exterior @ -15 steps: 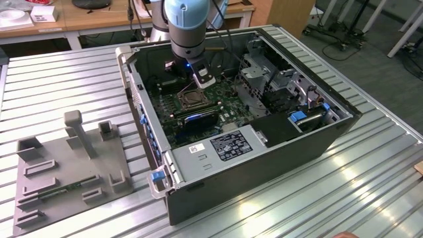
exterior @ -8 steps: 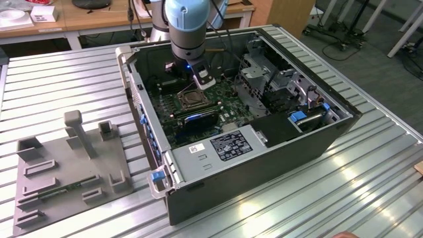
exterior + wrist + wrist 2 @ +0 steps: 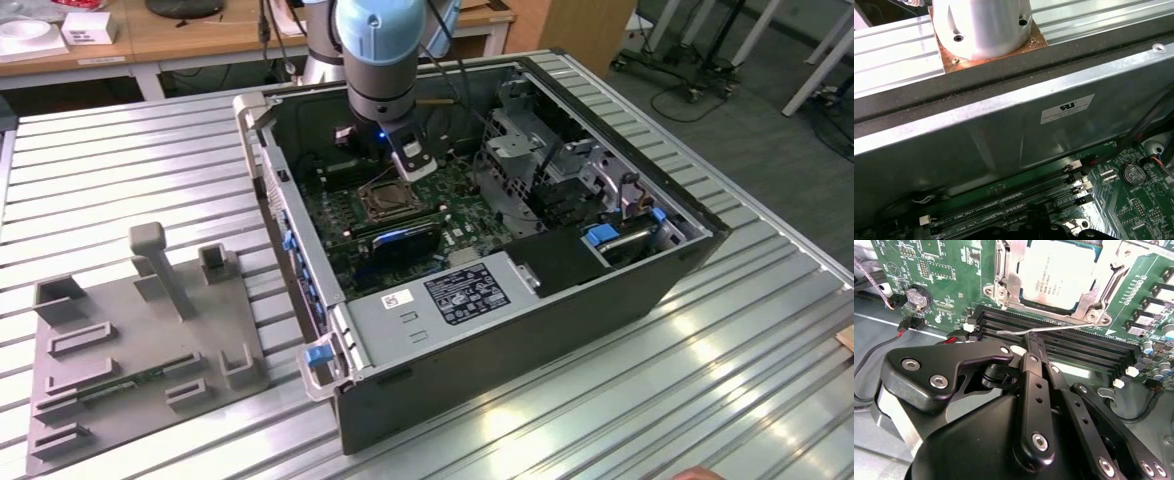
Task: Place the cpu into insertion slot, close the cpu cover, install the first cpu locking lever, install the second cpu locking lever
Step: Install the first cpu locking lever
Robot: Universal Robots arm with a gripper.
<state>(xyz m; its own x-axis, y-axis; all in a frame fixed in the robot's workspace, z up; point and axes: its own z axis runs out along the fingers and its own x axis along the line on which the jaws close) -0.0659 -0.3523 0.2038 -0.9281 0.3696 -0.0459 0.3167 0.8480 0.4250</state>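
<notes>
I see cpu (image 3: pixel 1056 272) seated under cpu cover (image 3: pixel 1015 280) — gripper (image 3: pixel 1031 346) pinched closed on locking lever (image 3: pixel 1054 329).

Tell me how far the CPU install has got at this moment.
Done: the cpu sits in the insertion slot, and the cpu cover lies closed over it. In hand: the hand is at a thin wire locking lever that stands out over the memory slots. Left: that lever doesn't look latched.
</notes>
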